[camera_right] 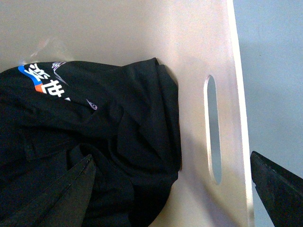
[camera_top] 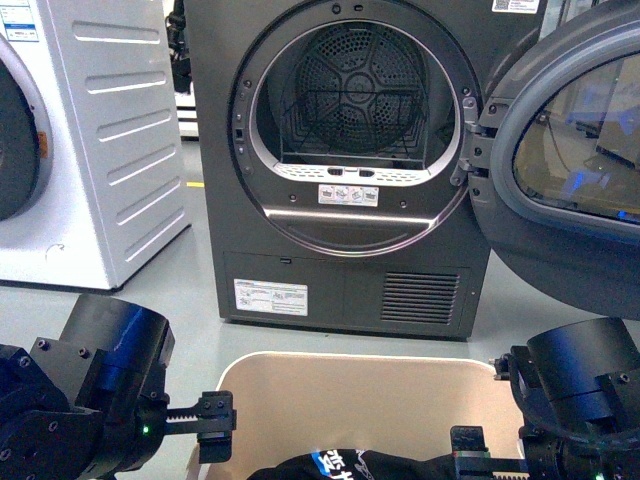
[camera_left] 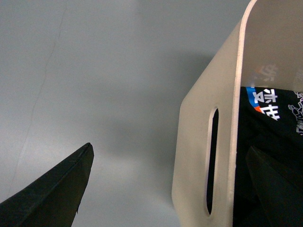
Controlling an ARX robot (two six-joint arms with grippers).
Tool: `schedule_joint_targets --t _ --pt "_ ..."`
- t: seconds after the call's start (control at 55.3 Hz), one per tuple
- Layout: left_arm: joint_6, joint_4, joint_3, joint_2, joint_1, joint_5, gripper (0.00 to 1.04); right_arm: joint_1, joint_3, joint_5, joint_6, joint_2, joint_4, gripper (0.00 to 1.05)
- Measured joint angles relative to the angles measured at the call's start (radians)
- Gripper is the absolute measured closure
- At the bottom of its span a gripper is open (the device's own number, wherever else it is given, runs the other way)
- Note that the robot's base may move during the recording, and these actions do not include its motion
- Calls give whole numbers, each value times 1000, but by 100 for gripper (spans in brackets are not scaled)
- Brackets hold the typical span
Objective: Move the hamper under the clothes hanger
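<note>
**Hamper (camera_top: 380,400) low before the open dryer, a hand astride each side wall**

It stands on the grey floor (camera_top: 200,300) at the bottom of the front view, near the dark grey dryer (camera_top: 350,290), whose door (camera_top: 570,130) hangs open on the right. A white washer (camera_top: 100,130) stands to the left. Black clothes (camera_right: 94,142) lie inside the bin. The left hand (camera_top: 214,415) is spread across the left wall beside its oval handle slot (camera_left: 213,161), one finger outside and one inside. The right hand (camera_top: 480,455) is spread across the right wall in the same way. Both wrist views show bare floor beyond the outer walls.
</note>
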Motion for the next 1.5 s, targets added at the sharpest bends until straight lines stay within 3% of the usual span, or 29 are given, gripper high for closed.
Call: schedule_joint_targets --t 0.452,0.959,1.049,1.103,1.356,1.501 --pt "-8 10 70 73 -37 56 7 -17 74 23 -12 40 -28 8" --pt "-14 6 100 144 -55 55 8 -39 110 49 -3 132 -39 8" --pt "-16 6 102 148 -55 47 20 -39 111 53 4 133 -39 8" --pt "-15 6 104 148 -55 42 27 -39 114 58 8 133 -40 14" --pt "-15 -3 117 148 -61 27 79 -38 120 94 13 133 -51 67" --pt "-15 -9 120 148 -66 21 100 -38 120 98 10 132 -51 87"
